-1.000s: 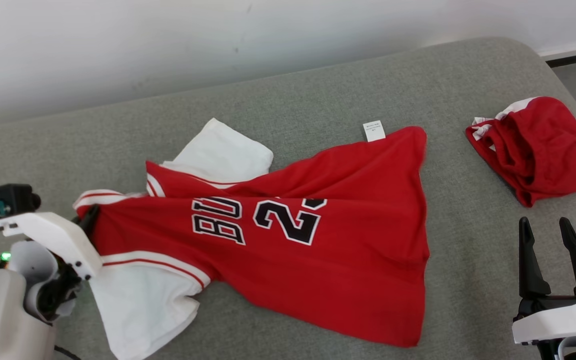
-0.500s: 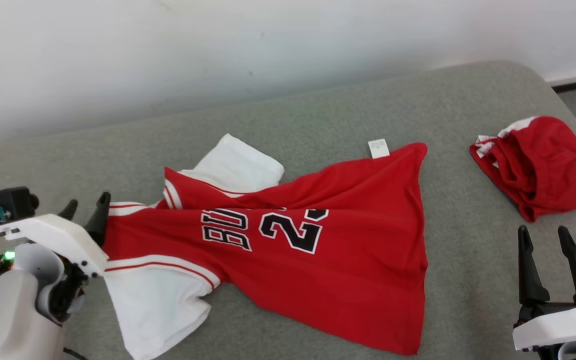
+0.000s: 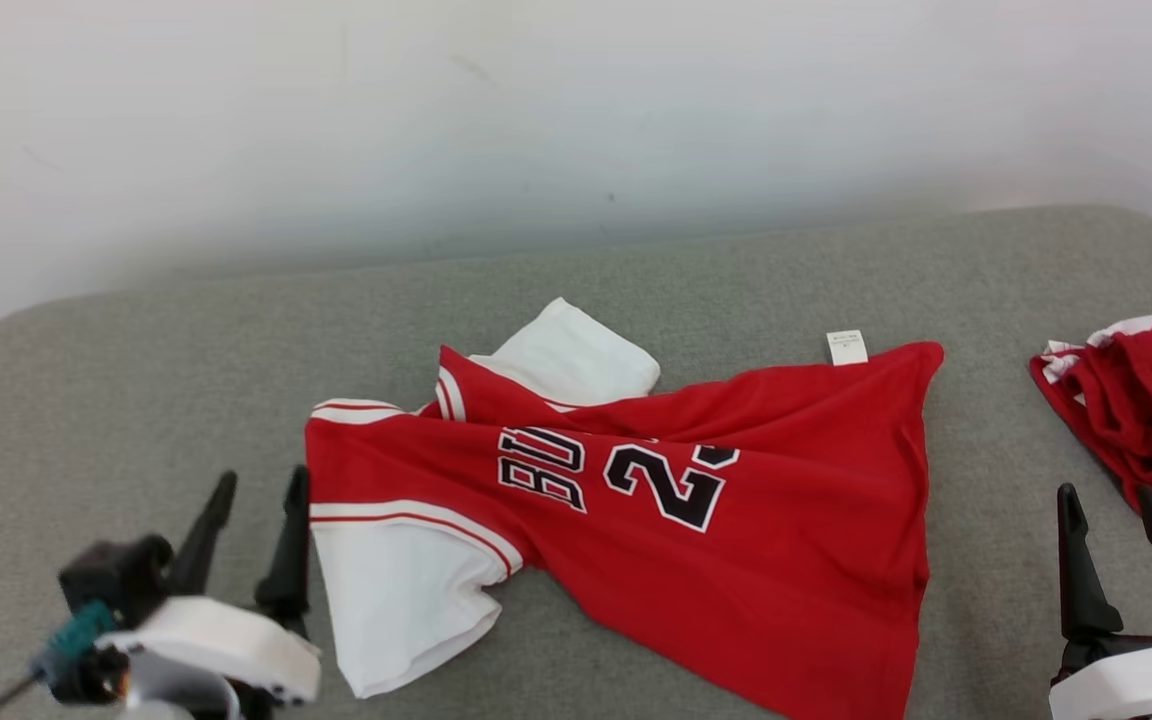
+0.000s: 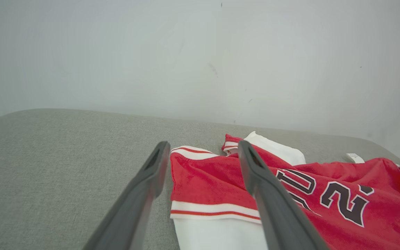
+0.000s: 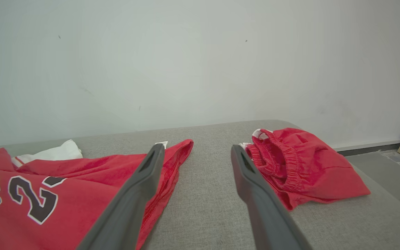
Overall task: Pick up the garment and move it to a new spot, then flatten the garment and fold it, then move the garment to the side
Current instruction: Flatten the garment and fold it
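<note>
The garment (image 3: pixel 736 520) is a red jersey with white sleeves and black lettering, spread crumpled across the grey cushion (image 3: pixel 136 390); it also fills the lower right of the left wrist view (image 4: pixel 221 180) and the lower left of the right wrist view (image 5: pixel 64 187). My left gripper (image 3: pixel 251 500) stands open just left of the jersey's shoulder, holding nothing; in its wrist view the fingers (image 4: pixel 151 173) straddle the shoulder edge without touching it. My right gripper (image 3: pixel 1111 505) is open at the lower right, right of the jersey's hem, empty.
A bunched pair of red shorts (image 3: pixel 1146 410) lies at the cushion's right end, also in the right wrist view (image 5: pixel 297 163). A pale wall (image 3: pixel 536 130) rises directly behind the cushion. A small white label (image 3: pixel 846 347) sticks out from the jersey's far hem.
My left gripper let go of the jersey's shoulder, opened and drew back toward me. The head camera tilted and turned, shifting the whole scene right and down.
</note>
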`<state>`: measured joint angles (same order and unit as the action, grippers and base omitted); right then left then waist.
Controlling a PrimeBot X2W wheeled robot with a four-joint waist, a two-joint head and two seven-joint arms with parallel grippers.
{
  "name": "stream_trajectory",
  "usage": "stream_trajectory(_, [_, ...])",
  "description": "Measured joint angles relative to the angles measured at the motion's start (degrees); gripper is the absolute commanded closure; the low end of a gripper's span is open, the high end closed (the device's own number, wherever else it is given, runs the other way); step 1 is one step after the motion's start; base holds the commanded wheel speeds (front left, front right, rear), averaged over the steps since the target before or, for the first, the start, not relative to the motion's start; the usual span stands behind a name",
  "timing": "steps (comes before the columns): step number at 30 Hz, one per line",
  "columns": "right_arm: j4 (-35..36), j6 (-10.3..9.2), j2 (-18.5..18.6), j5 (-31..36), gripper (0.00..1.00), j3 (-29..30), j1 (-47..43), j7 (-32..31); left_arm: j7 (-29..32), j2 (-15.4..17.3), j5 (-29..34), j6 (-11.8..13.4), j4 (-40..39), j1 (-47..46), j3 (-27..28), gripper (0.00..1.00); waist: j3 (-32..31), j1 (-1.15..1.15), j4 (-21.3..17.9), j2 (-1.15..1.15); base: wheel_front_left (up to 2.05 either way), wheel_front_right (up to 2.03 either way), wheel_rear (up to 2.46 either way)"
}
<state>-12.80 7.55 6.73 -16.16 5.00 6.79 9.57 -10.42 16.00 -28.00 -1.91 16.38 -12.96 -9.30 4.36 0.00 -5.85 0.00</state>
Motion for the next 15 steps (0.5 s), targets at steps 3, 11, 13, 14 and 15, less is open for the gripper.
stream_trajectory(3, [0.22,0.0,0.1,0.01,0.0,0.25,-0.91,0.01,-2.16,-1.82,1.3,1.27,-2.32,4.14,-0.68,0.0,-1.18,0.0,0.78,0.0,0.0,0.0,0.0])
stream_trajectory(11, [1.07,0.0,-0.83,0.01,0.0,-0.66,-2.48,0.05,-3.03,-4.47,1.21,2.94,-1.9,10.22,-1.67,0.0,-2.6,0.0,0.74,0.0,0.0,0.0,0.0])
stream_trajectory(13, [1.11,0.0,-0.86,0.01,0.0,-0.81,-2.7,0.03,-3.04,-4.33,1.26,2.99,-1.83,10.22,-1.83,0.0,-2.65,0.0,0.55,0.0,0.0,0.0,0.0])
stream_trajectory(14, [1.13,0.0,-0.88,0.01,0.0,-0.94,-2.8,0.0,-3.1,-4.26,1.45,3.08,-2.03,10.21,-1.92,0.0,-2.68,0.0,0.45,0.0,0.0,0.0,0.0])
stream_trajectory(15, [1.16,0.0,-0.89,0.01,0.0,-1.04,-2.85,0.0,-3.3,-4.16,1.62,3.13,-2.3,10.18,-1.83,0.0,-2.73,0.0,0.31,0.0,0.0,0.0,0.0])
